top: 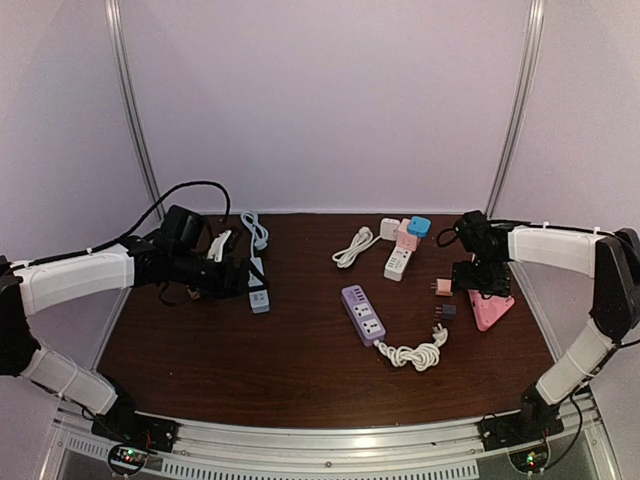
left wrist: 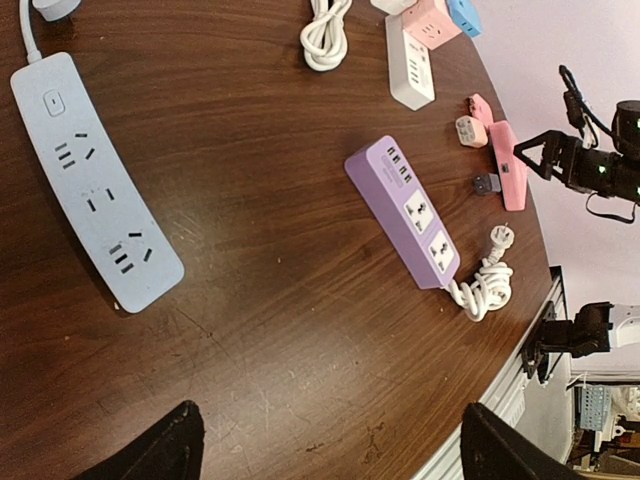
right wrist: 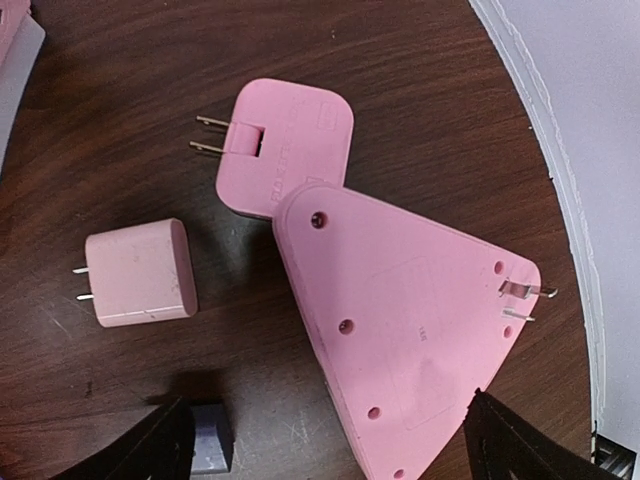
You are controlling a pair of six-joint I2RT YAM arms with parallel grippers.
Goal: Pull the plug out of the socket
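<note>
Right gripper (right wrist: 330, 420) hangs over the table's (top: 300, 370) right side, jaws spread wide with nothing between them. Right below, the small pink plug (right wrist: 138, 272) lies on its side, prongs bare, just beside the pink triangular socket (right wrist: 400, 340) but apart from it, so the pull looks done, I'd say. The socket lies face down, one corner against a square pink adapter (right wrist: 285, 150). Across the table, the left gripper (left wrist: 330, 430) hovers wide open and empty over the pale power strip (left wrist: 95, 180), probably just keeping clear.

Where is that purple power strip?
In the top view, the purple power strip lies just right of centre, its coiled white cord at its near end, the pink triangular socket farther right.
</note>
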